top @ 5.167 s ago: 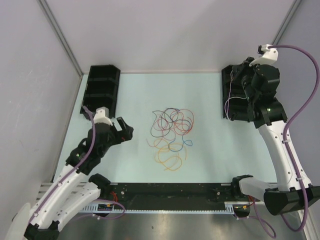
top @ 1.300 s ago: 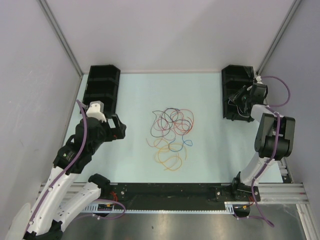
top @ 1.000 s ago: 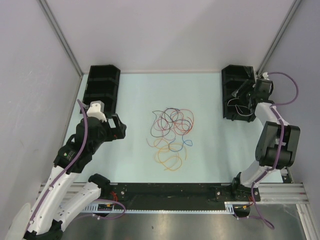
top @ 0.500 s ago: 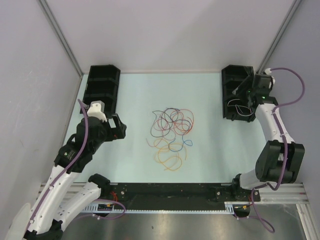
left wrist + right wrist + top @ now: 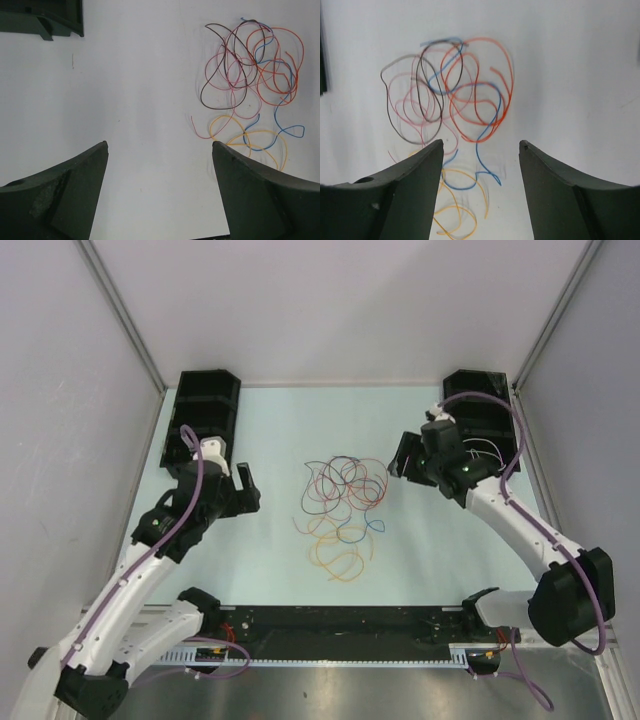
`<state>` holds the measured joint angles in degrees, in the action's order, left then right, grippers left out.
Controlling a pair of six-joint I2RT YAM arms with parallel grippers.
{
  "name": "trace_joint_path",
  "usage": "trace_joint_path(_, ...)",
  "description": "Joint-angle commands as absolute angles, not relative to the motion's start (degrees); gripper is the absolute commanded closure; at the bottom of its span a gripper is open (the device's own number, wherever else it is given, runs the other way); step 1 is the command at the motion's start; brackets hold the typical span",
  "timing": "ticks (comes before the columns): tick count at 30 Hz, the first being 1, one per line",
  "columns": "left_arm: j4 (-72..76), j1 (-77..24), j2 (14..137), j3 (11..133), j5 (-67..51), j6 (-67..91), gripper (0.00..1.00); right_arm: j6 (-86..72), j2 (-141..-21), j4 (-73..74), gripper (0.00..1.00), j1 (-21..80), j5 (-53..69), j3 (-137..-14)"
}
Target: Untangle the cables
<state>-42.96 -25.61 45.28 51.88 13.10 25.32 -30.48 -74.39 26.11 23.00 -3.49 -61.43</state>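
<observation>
At the upper left of the overhead view a black bin sits on the desk, probably meant for sorted wires. Below it the left pincer hangs wide and empty, aimed at the cables, a loose coloured knot lying mid-frame. The right pincer, jaws parted and holding nothing, faces the knot from the right, apparently so each can pull from its own side. A second bin stands at the upper right.

White arms (mauve cables alongside), black fingers.
</observation>
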Motion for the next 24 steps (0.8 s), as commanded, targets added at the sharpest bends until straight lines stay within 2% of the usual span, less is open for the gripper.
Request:
trace_joint_path(1,-38.68,-26.89,48.68,50.54,12.39,29.35,0.12,-31.72,-72.60,26.46,0.34,27.32,-1.23,-55.47)
trace_joint_path(8,-23.85,-36.55,57.99,47.81,17.05,30.94,0.14,-31.64,-70.14,24.00,0.35,32.61,-2.46,-49.31)
trace_joint_path(11,-19.44,-37.53,65.19,48.51,17.49,29.97,0.16,-29.98,-69.26,24.60,0.35,32.61,-2.55,-48.43)
trace_joint_path(16,-13.73,-37.53,75.65,50.53,18.63,28.65,0.24,-27.69,-66.72,25.66,0.35,31.21,-3.17,-47.82)
trace_joint_path(24,-8.01,-37.53,86.48,53.79,17.40,25.93,0.34,-26.37,-64.25,25.84,0.35,29.62,0.95,-46.50)
